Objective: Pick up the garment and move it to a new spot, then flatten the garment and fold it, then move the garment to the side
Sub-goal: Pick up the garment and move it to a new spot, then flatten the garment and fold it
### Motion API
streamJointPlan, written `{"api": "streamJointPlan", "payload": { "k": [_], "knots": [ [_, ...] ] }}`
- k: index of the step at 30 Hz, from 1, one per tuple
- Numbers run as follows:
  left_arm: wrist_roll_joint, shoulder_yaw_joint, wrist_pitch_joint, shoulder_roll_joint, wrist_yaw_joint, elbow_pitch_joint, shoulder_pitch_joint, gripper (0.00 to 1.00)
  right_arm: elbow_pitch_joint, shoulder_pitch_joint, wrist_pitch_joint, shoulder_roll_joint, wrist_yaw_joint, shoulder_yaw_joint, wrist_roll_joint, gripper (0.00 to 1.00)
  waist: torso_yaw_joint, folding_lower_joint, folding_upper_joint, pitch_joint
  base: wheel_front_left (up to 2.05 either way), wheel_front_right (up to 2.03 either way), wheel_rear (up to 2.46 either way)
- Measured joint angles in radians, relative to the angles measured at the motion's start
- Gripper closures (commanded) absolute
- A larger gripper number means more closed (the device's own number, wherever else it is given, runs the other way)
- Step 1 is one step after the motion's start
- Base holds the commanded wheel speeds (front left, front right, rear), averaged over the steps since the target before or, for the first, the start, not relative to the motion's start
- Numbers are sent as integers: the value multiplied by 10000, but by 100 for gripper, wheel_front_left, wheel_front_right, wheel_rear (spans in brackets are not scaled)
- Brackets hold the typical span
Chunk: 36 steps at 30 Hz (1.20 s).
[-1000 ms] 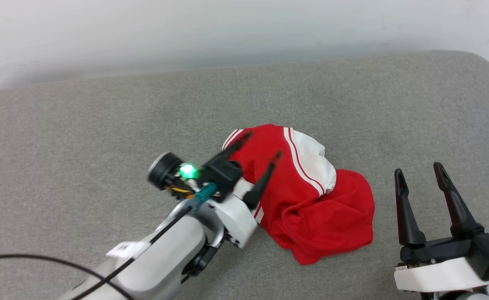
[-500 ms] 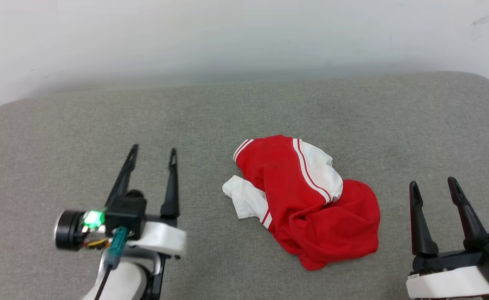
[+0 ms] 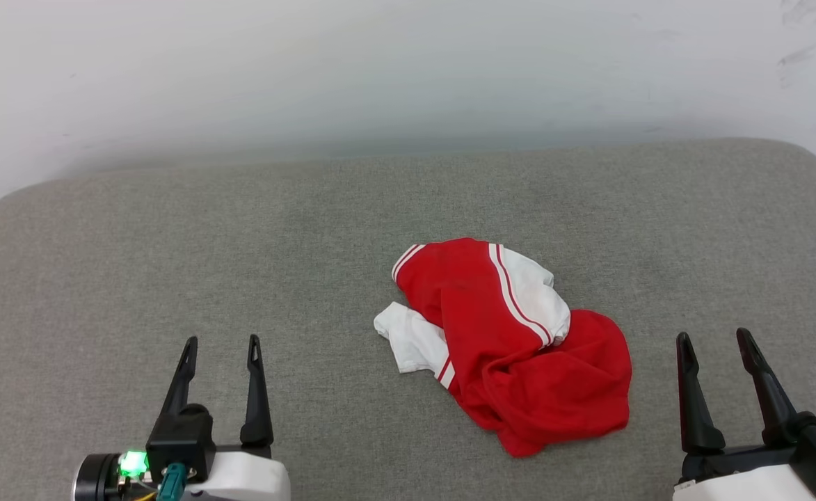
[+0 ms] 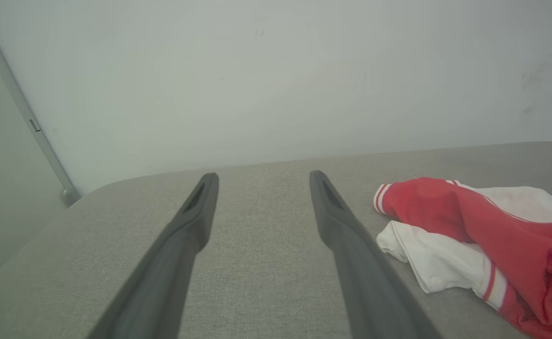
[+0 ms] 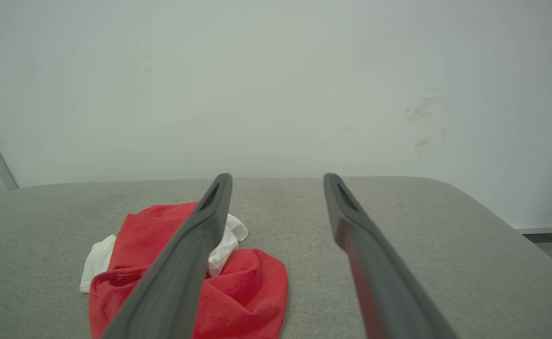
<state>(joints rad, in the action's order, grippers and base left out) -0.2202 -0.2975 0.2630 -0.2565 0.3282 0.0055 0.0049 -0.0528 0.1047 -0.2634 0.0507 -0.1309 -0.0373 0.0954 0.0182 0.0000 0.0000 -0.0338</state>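
Observation:
The garment, red with white sleeves and striped trim, lies crumpled in a heap on the grey padded surface, a little right of centre. Its lettering is hidden in the folds. My left gripper stands open at the lower left, well clear of the cloth, with nothing between its fingers. At the lower right my right gripper is open too, just right of the heap. In the left wrist view the garment lies right of the left gripper. In the right wrist view the garment lies lower left of the right gripper.
A pale wall rises behind the surface's far edge. The surface's corners are rounded at the far left and far right. A door frame strip stands at the left in the left wrist view.
My left arm has pulled back from over the garment to the lower left, open and holding nothing. The head camera has tilted, so the whole scene sits lower. The garment lies as before.

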Motion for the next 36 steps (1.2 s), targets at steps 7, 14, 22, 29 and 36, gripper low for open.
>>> {"api": "streamJointPlan", "payload": {
  "k": [7, 14, 22, 29, 36],
  "knots": [
    [589, 834, 0, 610, -809, -52, 660, 0, 119, 261, -2, 0, 0, 92, 221, 0, 42, 0, 0, 158, 0, 0, 0],
    [1053, 1448, 0, 1126, -1331, -29, 1023, 0, 138, 439, 0, 0, 0, 102, 362, 0, 31, 0, 0, 260, 0, 0, 0],
    [1319, 1933, 0, 1473, -1791, 79, 1156, 0, 150, 481, -2, 0, 0, 119, 435, 0, -27, 0, 0, 305, 0, 0, 0],
    [1480, 2190, 0, 1697, -2034, 115, 1267, 0, 159, 483, -2, 0, 0, 144, 447, 0, -39, 0, 0, 325, 0, 0, 0],
    [1459, 2311, 0, 1728, -2614, 573, 781, 0, 144, 466, -2, 0, 0, 180, 410, 0, -30, 1, 0, 246, 0, 0, 0]
  ]
}}
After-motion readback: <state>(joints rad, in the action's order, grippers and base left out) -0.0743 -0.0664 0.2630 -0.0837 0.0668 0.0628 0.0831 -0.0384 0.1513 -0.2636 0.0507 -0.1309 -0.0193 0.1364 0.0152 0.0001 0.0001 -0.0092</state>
